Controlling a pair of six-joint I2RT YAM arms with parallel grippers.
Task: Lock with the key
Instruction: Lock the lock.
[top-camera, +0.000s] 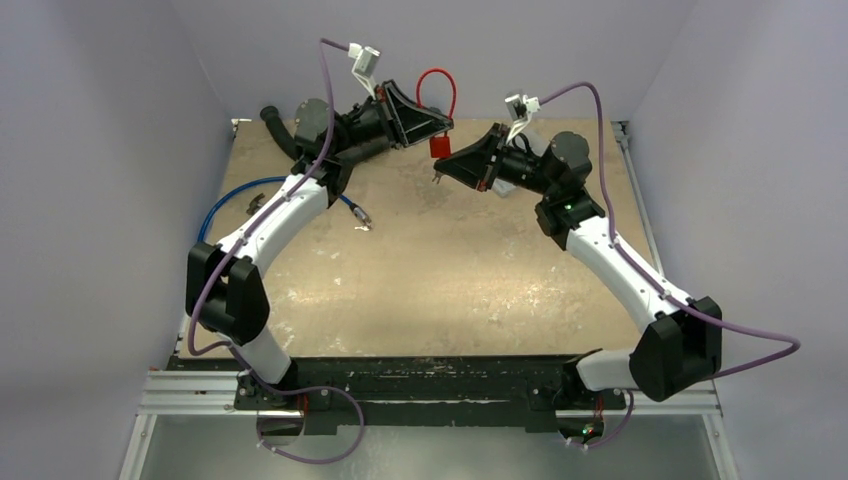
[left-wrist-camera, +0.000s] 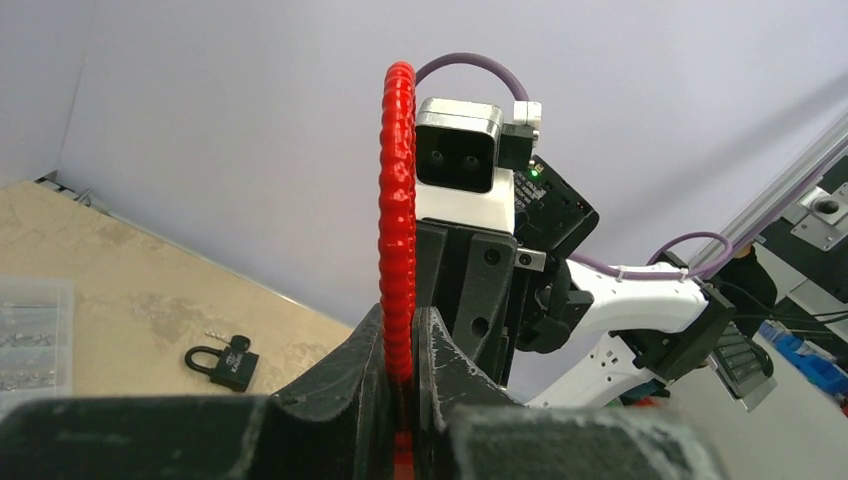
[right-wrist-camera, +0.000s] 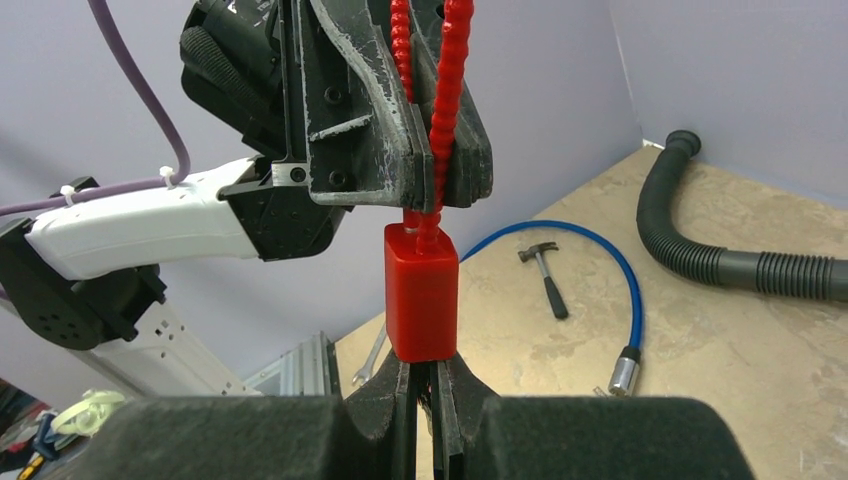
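Note:
The red cable lock hangs in the air at the back of the table. My left gripper is shut on its thin red cable, which loops up above the fingers. The small red lock body hangs just below the left gripper's fingers. My right gripper sits directly under the lock body, its jaws almost closed on the key. Only a thin dark sliver of the key shows between the jaws, at the bottom of the lock. In the top view the right gripper is just below the lock body.
A black padlock with keys and a clear parts box lie on the table. So do a small hammer, a blue cable, a black corrugated hose and a silver spanner.

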